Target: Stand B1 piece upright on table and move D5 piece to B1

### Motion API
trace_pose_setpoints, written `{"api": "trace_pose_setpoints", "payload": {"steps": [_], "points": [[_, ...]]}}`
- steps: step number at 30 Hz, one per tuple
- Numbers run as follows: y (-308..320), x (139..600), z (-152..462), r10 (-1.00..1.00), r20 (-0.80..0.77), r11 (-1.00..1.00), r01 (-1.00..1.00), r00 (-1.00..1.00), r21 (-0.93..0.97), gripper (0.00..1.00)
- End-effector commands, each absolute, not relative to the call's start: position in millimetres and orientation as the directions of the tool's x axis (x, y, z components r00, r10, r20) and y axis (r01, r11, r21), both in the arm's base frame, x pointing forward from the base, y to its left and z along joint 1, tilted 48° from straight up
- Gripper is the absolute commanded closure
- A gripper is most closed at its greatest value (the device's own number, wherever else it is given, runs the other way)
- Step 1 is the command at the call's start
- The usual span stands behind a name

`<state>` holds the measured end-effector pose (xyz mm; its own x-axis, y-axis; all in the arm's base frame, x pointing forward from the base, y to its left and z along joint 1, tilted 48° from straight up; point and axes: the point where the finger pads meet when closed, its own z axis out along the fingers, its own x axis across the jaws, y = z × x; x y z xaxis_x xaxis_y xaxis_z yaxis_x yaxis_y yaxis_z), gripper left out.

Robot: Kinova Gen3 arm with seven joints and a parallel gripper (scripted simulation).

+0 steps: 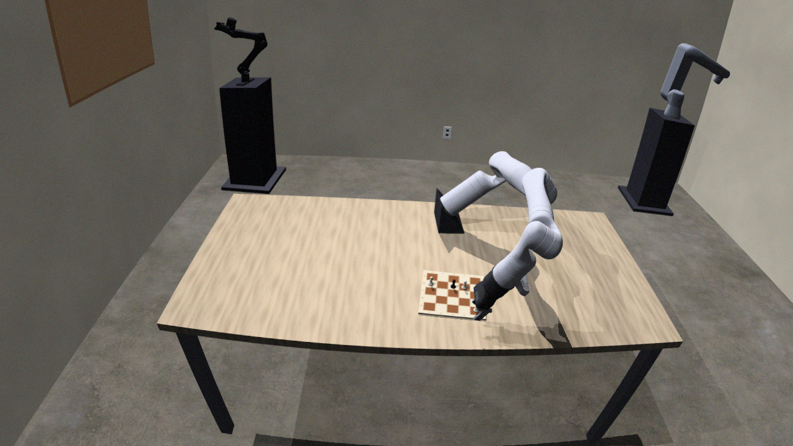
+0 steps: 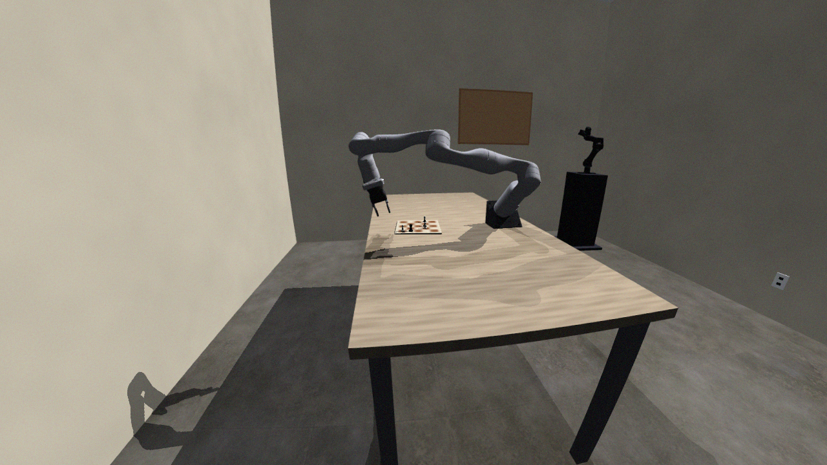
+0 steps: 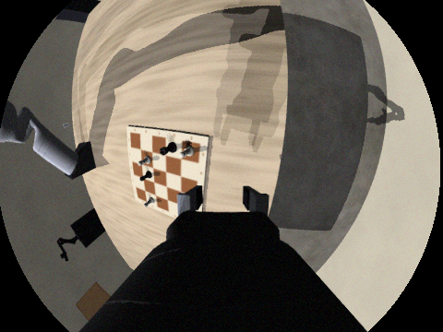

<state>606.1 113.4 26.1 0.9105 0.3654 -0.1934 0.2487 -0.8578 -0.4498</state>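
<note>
A small brown and cream chessboard lies near the table's front right. It also shows in the exterior view and in the wrist view. Several small pieces stand on it: a light piece, a black piece and a light piece along the far row. In the wrist view a black piece and a light piece sit close together at one board edge. The square labels are too small to read. My gripper is open and empty. It hangs just in front of the board, near its right front corner.
The arm's dark base sits on the table behind the board. Two pedestals with other arms stand on the floor beyond the table. The table's front edge lies close past the board in the wrist view.
</note>
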Motion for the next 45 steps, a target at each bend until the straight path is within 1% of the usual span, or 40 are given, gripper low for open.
{"api": "trace_pose_setpoints", "payload": {"steps": [1, 8, 9, 19, 20, 30, 31, 42, 43, 45], "points": [[104, 605, 18, 0.352, -0.206, -0.861, 0.230, 0.913, -0.453, 0.00], [104, 605, 18, 0.352, -0.206, -0.861, 0.230, 0.913, -0.453, 0.00], [93, 595, 0, 0.352, -0.220, -0.841, 0.205, 0.910, -0.500, 0.00], [93, 595, 0, 0.352, -0.220, -0.841, 0.205, 0.910, -0.500, 0.00], [83, 585, -16, 0.352, -0.231, -0.819, 0.179, 0.907, -0.546, 0.00], [83, 585, -16, 0.352, -0.231, -0.819, 0.179, 0.907, -0.546, 0.00], [73, 575, -32, 0.351, -0.238, -0.793, 0.152, 0.906, -0.590, 0.00], [73, 575, -32, 0.351, -0.238, -0.793, 0.152, 0.906, -0.590, 0.00], [65, 565, -46, 0.348, -0.243, -0.765, 0.125, 0.906, -0.631, 0.00], [65, 565, -46, 0.348, -0.243, -0.765, 0.125, 0.906, -0.631, 0.00]]}}
